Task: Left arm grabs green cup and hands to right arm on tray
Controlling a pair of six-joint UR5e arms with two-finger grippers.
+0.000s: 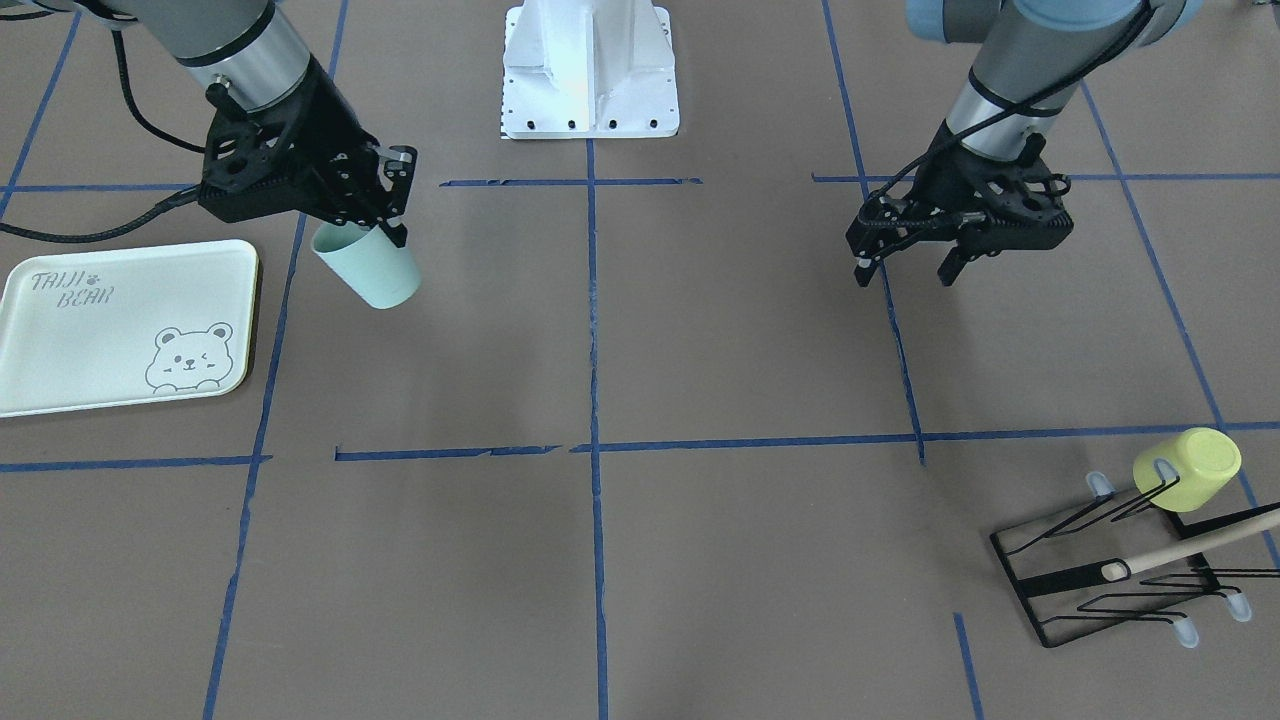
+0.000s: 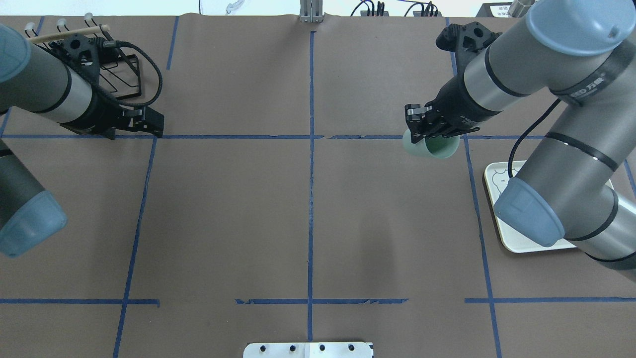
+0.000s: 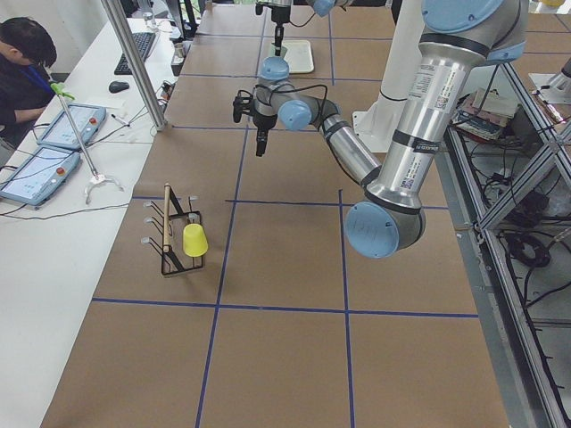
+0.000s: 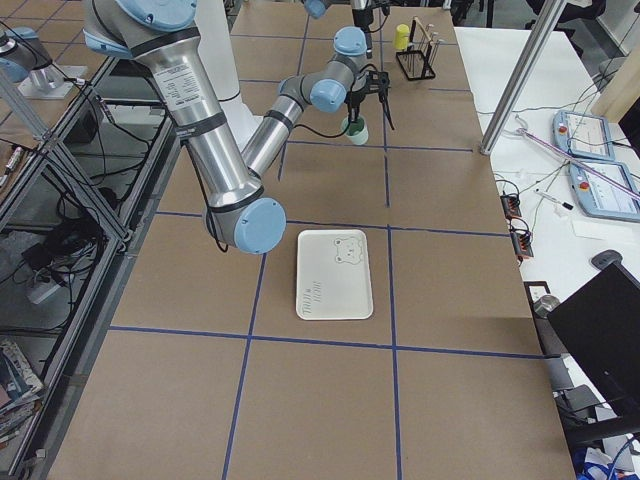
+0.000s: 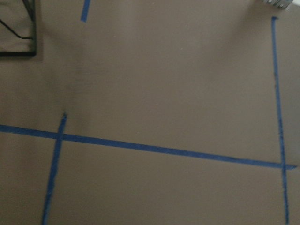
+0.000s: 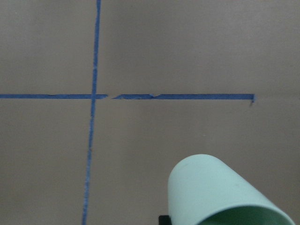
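Apparently handover's done: right gripper (image 1: 395, 225) clamps the tilted green cup (image 1: 372, 268), left gripper (image 1: 903, 277) spread and empty; next, right it onto the tray (image 1: 100, 345).

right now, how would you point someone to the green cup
Start at the bear tray on the robot's right side. Just beside it, toward the table's middle, the right gripper holds the green cup tilted. It is pale mint, unlike the yellow cup on the wire rack on the left side.
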